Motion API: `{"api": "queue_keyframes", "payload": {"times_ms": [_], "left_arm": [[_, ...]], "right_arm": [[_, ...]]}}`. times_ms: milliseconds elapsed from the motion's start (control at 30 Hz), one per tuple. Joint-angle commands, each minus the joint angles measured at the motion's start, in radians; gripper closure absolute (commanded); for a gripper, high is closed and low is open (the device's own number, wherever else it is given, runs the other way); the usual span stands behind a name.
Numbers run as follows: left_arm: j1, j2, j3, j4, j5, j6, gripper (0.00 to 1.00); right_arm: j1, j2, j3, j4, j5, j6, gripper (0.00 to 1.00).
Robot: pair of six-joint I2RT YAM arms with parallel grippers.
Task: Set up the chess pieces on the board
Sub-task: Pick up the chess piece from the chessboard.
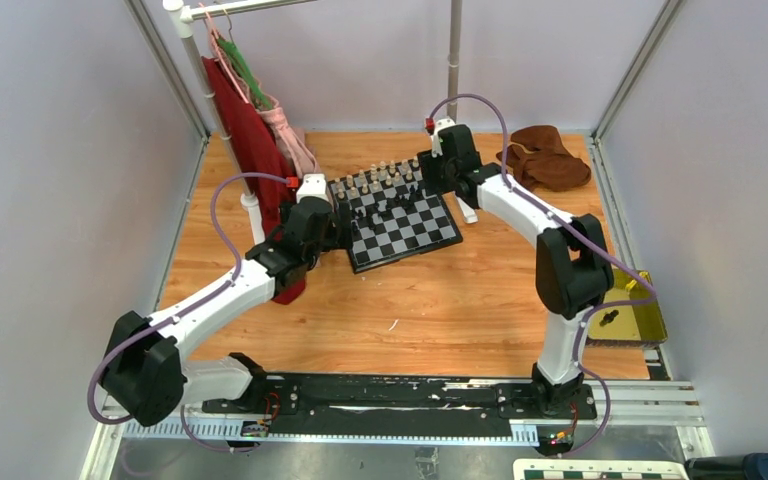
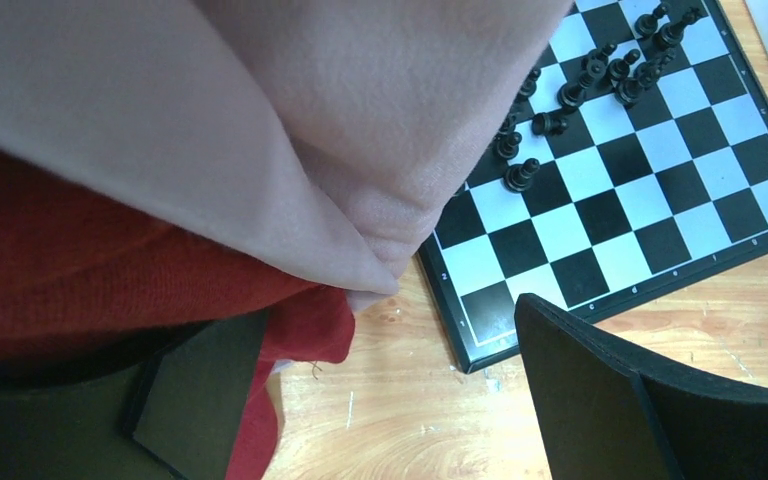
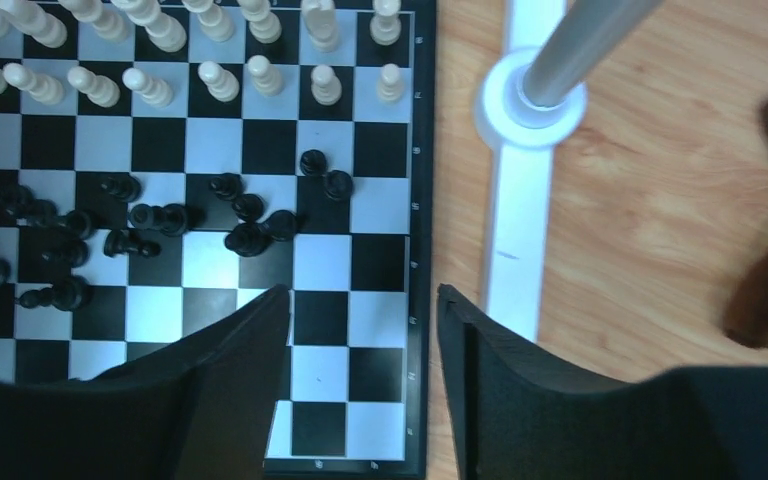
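Pink fleece garment (image 2: 290, 120) hid much of the checkered black-and-white chessboard (image 2: 660, 230) (left wrist); small cream chess pieces (image 3: 165, 32) were cropped at top (right wrist).

Overhead, close wrists — all facing board (image 1: 410, 238) (left seemingly half-covered).

Cream and black chess pieces (image 1: 375, 180) on board (image 1: 415, 238)

Small white characters run along the black border of the board (image 2: 660, 243), one beside each row and column of squares. In the right wrist view they also line the board's right edge (image 3: 418, 262). They may be row and column marks, but they are too small and blurred to read.
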Motion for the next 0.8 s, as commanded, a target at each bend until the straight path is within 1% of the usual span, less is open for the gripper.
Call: {"api": "queue_keyframes", "payload": {"times_ms": [0, 33, 267, 767], "left_arm": [[0.015, 0.025, 0.021, 0.020, 0.008, -0.006, 0.00], [0.016, 0.030, 0.021, 0.020, 0.008, -0.007, 0.00], [0.024, 0.052, 0.026, 0.022, 0.010, -0.005, 0.00], [0.040, 0.038, 0.017, 0.009, 0.015, -0.001, 0.00]], "right_arm": [[-0.024, 0.089, 0.093, -0.050, -0.098, 0.009, 0.35], [-0.026, 0.109, 0.111, -0.051, -0.109, 0.014, 0.33], [-0.029, 0.208, 0.189, -0.058, -0.131, 0.021, 0.33], [-0.031, 0.302, 0.243, -0.025, -0.147, 0.031, 0.41]]}}
